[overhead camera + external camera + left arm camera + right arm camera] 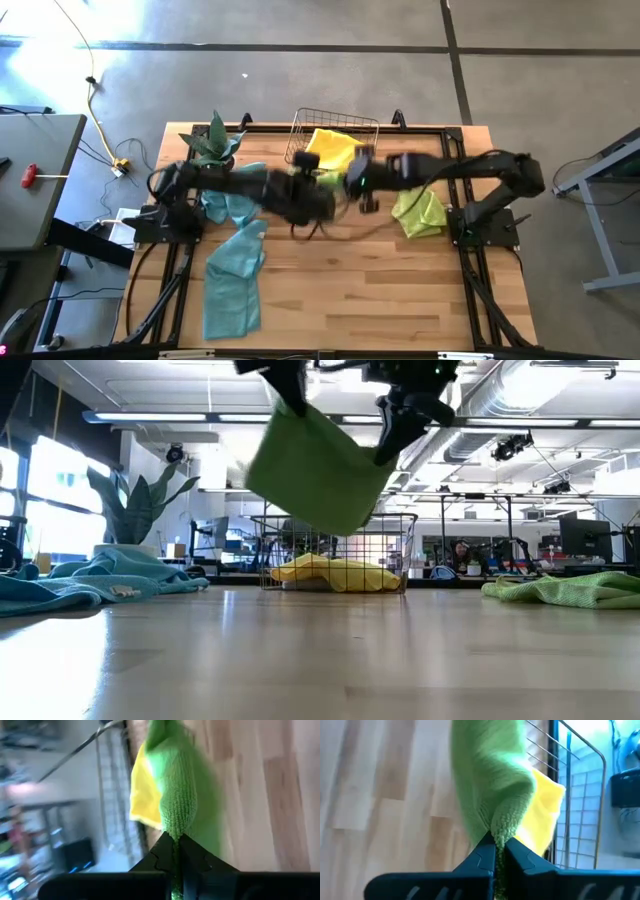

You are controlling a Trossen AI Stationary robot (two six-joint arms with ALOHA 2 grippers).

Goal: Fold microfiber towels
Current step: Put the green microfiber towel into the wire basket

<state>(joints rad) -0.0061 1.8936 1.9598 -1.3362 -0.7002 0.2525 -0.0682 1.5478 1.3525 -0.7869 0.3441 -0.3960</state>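
A lime green microfiber towel (318, 468) hangs in the air over the middle of the table, in front of the wire basket (335, 128). My left gripper (175, 840) and my right gripper (496, 842) are each shut on an upper corner of it. In the high view, the left gripper (322, 192) and the right gripper (354, 182) meet close together, with only a sliver of the towel (331, 180) showing. A yellow towel (335, 148) lies in the basket. Teal towels (232, 272) lie crumpled at the left, and another lime green towel (420, 212) lies at the right. My left gripper pinches the towel's upper left corner (176, 834) between its two fingers, slanting down from above. The cloth hangs below the fingers, clear of the table. My right gripper pinches the towel's upper right corner (501, 836) between its two fingers, slanting down from above. This corner (384, 456) sits lower than the other, so the top edge slopes and the towel hangs clear of the table.
A spiky potted plant (212, 143) stands at the far left corner, beside a second teal towel (225, 202). Bare wood (380, 290) stretches across the middle and right of the near half of the table.
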